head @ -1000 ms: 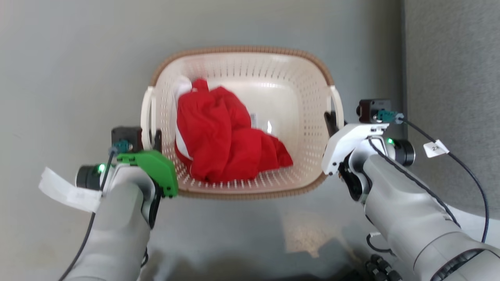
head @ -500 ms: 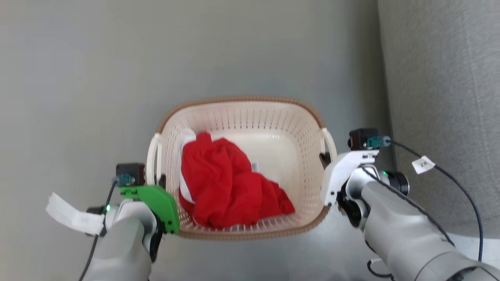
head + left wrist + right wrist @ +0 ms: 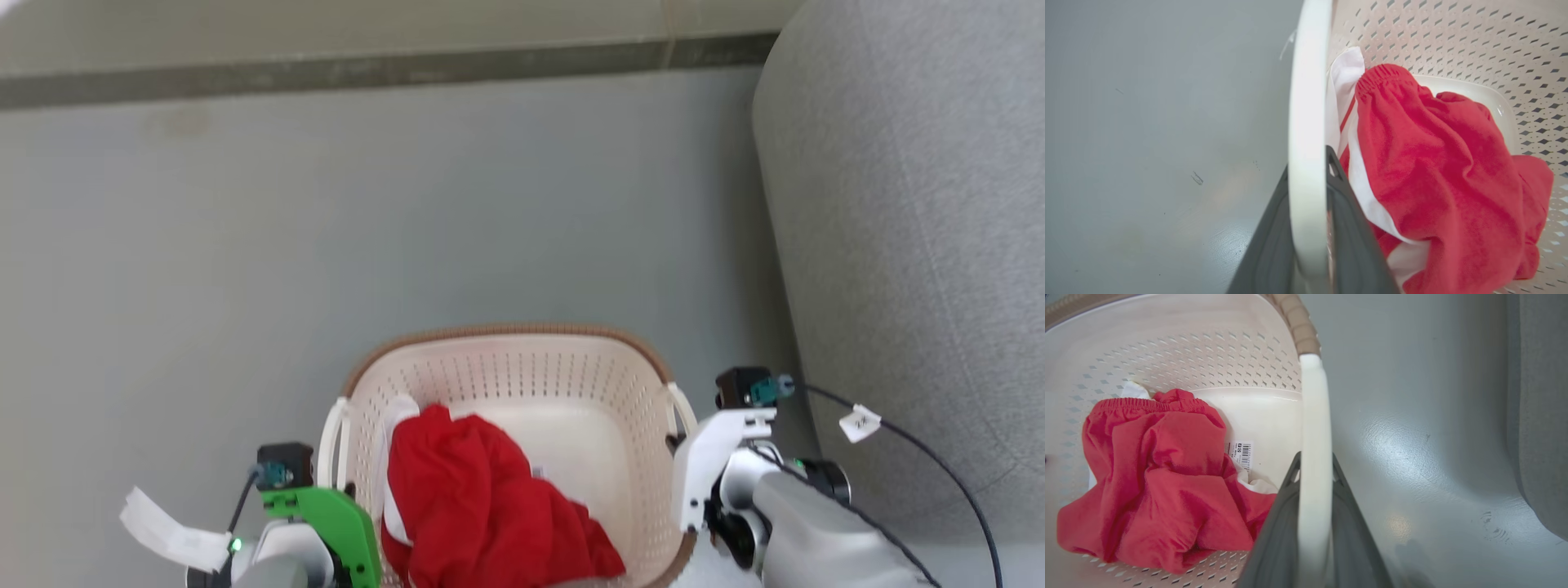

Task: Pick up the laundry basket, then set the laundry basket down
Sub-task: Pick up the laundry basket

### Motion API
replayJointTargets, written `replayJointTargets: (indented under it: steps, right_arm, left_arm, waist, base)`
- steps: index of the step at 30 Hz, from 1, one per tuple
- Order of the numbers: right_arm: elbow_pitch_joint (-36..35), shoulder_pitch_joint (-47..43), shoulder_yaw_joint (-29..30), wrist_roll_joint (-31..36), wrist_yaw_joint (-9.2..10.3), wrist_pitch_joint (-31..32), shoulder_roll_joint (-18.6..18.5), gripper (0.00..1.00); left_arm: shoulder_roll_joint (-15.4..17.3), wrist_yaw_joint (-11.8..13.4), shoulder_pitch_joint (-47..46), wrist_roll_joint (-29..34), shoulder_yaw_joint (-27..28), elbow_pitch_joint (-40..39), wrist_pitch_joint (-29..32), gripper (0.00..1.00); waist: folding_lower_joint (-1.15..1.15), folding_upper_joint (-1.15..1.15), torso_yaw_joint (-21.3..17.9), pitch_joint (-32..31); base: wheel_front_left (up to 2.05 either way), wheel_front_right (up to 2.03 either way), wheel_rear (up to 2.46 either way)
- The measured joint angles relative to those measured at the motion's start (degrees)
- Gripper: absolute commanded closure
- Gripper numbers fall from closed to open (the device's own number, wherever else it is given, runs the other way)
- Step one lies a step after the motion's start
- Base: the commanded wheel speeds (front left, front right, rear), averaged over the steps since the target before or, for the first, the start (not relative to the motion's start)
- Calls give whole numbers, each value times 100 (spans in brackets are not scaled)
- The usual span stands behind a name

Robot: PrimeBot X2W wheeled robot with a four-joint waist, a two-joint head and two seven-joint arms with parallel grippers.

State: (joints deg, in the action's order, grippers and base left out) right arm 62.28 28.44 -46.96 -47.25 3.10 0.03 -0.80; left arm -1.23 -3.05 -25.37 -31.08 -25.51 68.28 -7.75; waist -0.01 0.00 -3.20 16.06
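In the head view the laundry basket [image 3: 506, 330] showed against the grey floor [image 3: 326, 229], open side up, its long axis running left to right between the arms. The bottom edge cut off its near rim and part of the red garment [image 3: 482, 506] inside. Whether it rested on the floor or hung above it was unclear. The left gripper [image 3: 349, 492] and right gripper [image 3: 674, 443] were mostly hidden at the short ends. Against half a second earlier the whole picture had shifted. The basket lay lower in it, and a dark strip [image 3: 326, 72] showed at the top beside the grey sofa [image 3: 914, 245]. In the left wrist view the two dark fingers clamped the white left handle [image 3: 1308, 102]. In the right wrist view the fingers likewise pinched the right handle [image 3: 1312, 416].
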Motion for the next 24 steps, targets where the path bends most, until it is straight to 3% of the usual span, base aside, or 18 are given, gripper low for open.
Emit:
replayJointTargets:
  steps: [15, 24]
  right_arm:
    - [-60, -696, -413, -235, 103, 204, -2, 100]
    - [-97, -705, -526, -333, 162, 230, -19, 100]
  left_arm:
    - [12, 3, 785, -336, -265, -10, 120, 100]
    - [29, 66, 812, -411, -402, -86, 168, 100]
  waist:
    - [0, 0, -24, -1190]
    - [0, 0, -59, -1497]
  base:
    - [0, 0, 0]
    - [0, 0, 0]
